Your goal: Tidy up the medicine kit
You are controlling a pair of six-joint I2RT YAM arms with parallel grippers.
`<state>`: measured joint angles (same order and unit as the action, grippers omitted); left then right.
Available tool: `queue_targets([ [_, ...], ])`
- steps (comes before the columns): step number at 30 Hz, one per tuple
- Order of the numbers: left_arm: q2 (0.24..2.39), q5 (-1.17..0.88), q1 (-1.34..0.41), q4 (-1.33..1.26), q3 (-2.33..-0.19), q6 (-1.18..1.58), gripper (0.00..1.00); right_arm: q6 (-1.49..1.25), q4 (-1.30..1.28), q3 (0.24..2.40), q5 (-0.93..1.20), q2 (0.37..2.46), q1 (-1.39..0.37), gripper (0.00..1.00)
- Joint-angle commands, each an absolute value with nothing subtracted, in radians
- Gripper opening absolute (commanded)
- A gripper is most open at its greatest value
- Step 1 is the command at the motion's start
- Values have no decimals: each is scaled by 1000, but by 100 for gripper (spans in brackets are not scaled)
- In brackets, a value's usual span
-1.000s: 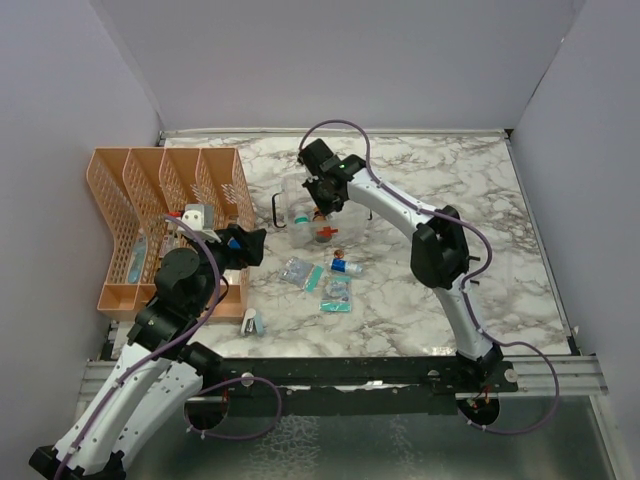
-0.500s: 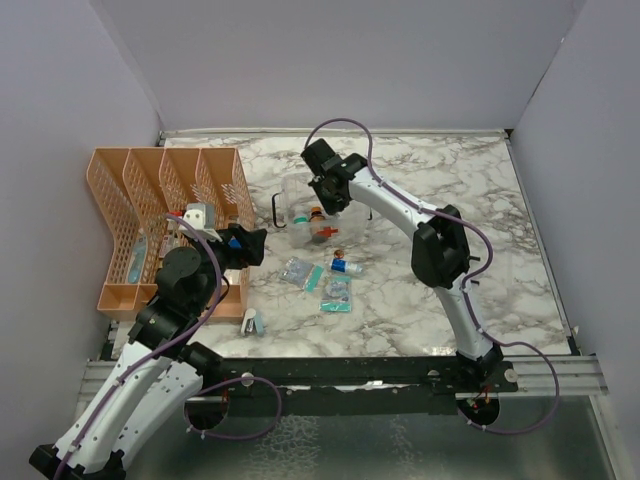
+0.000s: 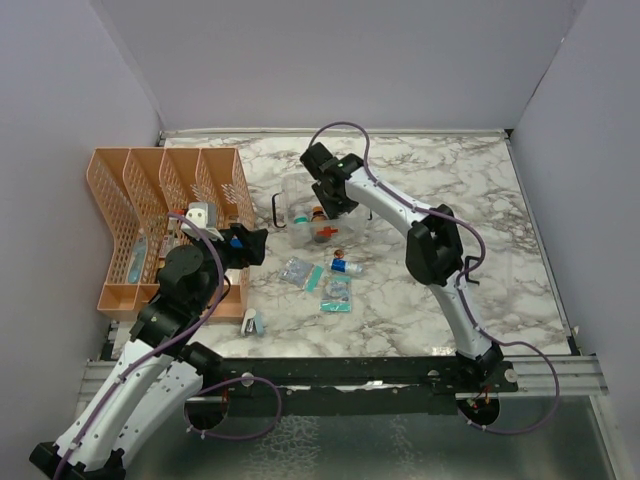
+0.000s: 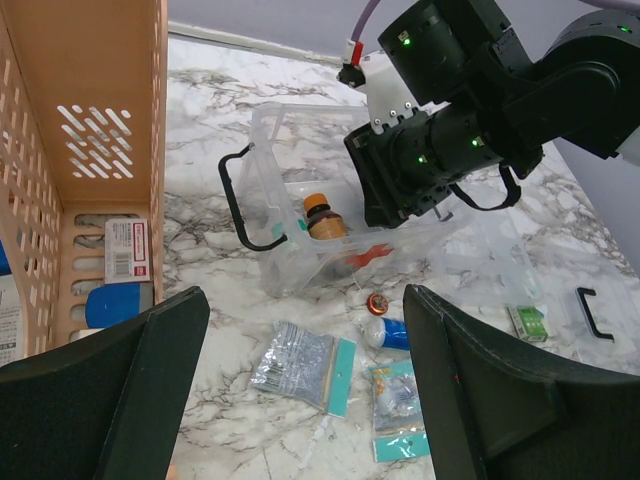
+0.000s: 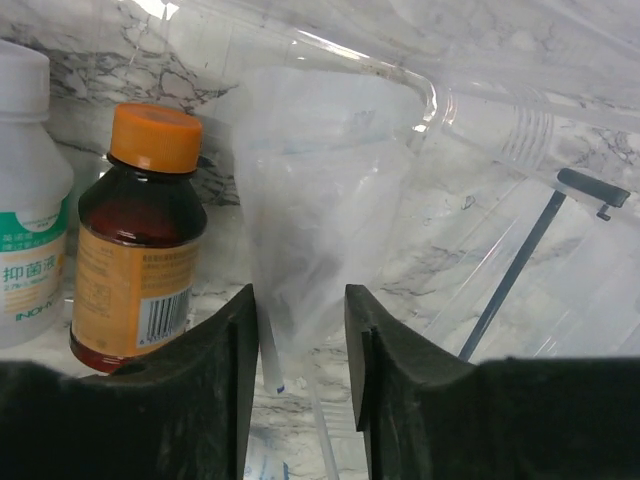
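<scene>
The medicine kit is a clear box with a red cross and a black handle, standing open at mid table. Inside it are a brown bottle with an orange cap and a white bottle. My right gripper reaches into the kit; its jaws are parted around a clear plastic bag that stands between them. In the top view it hangs over the kit's far side. My left gripper is wide open and empty, held above the table near the organizer.
An orange lattice organizer stands at the left. Two teal-edged pouches, a blue-capped vial and a small orange cap lie in front of the kit. A small green box and a black clip lie right.
My right gripper has moved slightly to the right in the top view. My left arm has not moved.
</scene>
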<state>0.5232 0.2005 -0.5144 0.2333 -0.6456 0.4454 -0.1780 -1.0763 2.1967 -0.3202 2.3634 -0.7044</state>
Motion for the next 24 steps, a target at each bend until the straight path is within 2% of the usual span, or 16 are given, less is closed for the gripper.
queue_targets([
  [1,528,215,-511,218,-646,433,82,-174,-1067,2228,-271,2335,-698,43],
  [7,528,204,-511,215,-645,431,82,-191,-992,2214,-216,2280,-693,45],
  [12,528,202,-510,215,-644,428,82,-241,-940,2179,-267,2277,-674,40],
  [16,534,200,-511,214,-644,430,82,-259,-844,2113,-290,2264,-661,39],
  [24,543,199,-511,215,-644,428,82,-315,-830,2161,-322,2377,-626,39],
])
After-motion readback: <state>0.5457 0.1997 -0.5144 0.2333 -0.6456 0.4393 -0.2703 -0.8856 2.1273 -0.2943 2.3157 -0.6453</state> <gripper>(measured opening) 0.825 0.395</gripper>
